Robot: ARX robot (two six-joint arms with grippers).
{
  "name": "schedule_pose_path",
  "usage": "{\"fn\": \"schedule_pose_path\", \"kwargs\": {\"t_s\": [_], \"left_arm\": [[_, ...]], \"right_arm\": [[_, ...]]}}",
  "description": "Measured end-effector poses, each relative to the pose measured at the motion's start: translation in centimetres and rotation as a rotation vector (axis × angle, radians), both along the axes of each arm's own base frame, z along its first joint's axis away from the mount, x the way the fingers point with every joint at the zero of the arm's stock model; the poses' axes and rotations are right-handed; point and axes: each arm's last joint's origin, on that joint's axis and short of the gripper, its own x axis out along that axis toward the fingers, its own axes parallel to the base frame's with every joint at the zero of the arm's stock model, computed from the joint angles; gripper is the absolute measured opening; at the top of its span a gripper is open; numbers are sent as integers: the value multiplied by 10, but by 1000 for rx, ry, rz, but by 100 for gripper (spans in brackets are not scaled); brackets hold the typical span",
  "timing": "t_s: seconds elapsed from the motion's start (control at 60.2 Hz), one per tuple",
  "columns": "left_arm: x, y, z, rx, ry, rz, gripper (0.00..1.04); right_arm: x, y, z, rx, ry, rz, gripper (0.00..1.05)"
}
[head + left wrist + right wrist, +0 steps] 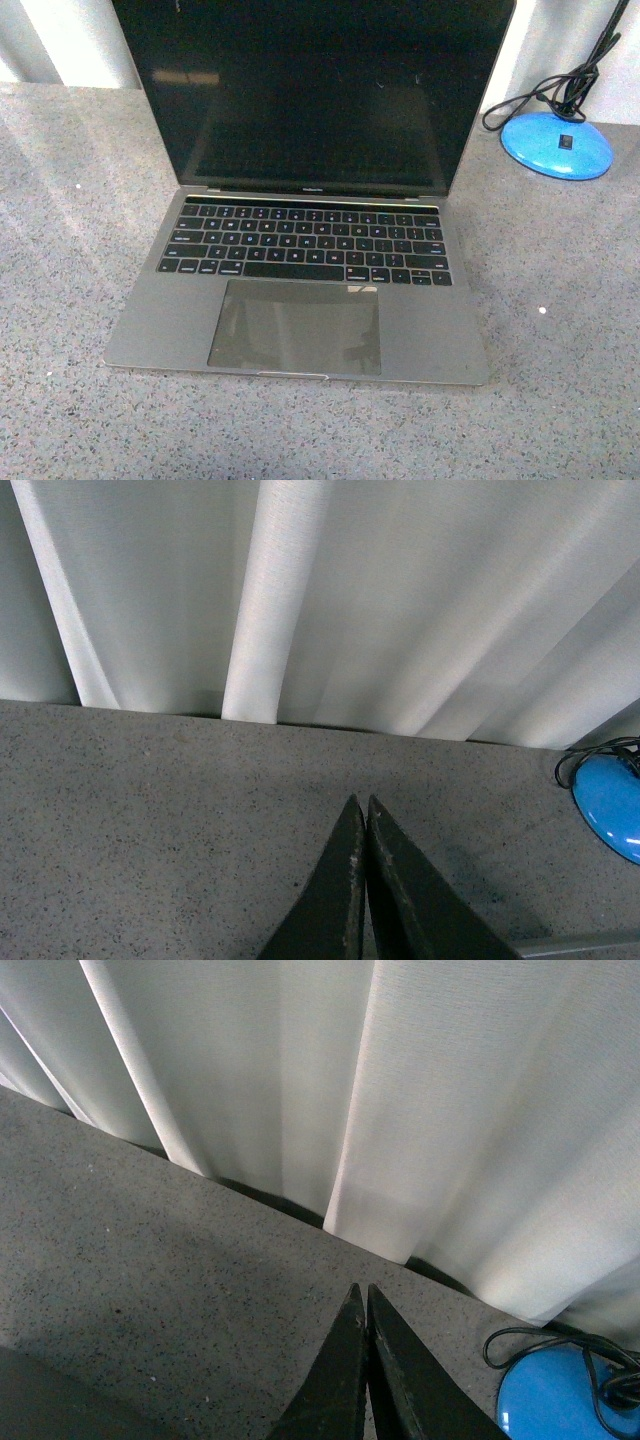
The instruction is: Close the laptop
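Laptop (300, 300): stood open, 12 o'clock; stiff, fragile; I judged the lid (320, 90) wanted pushing high;
Pincers: my left pincer (364, 805), right pincer (363, 1290) were closed, empty.

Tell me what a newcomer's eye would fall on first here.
The open laptop, its screen dark, sits in the middle of the speckled grey counter in the front view. Behind it to the right is a bright blue disc with a black cable running onto it. The wrist views show the left gripper and the right gripper shut, tips toward a pleated white curtain.
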Motion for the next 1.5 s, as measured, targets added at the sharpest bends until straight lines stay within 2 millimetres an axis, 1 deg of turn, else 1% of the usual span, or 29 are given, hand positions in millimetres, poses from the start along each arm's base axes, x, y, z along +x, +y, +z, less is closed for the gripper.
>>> {"fn": "schedule_pose_path", "kwargs": {"t_s": [0.449,0.814,0.931,1.13,1.496], "left_arm": [[2,-7,-9,-5,84,-3,4],[3,-13,-11,1,106,-18,4],[3,-13,-12,1,112,-22,4],[1,-13,-11,-3,117,-29,4],[-9,-9,-12,-17,135,-29,4]], "right_arm": [[-9,8,-19,34,57,0,1],[-10,5,-24,48,69,-10,1],[-11,5,-29,54,79,-14,1],[-16,5,-41,57,114,-28,1],[-25,3,-42,64,125,-47,1]]}}
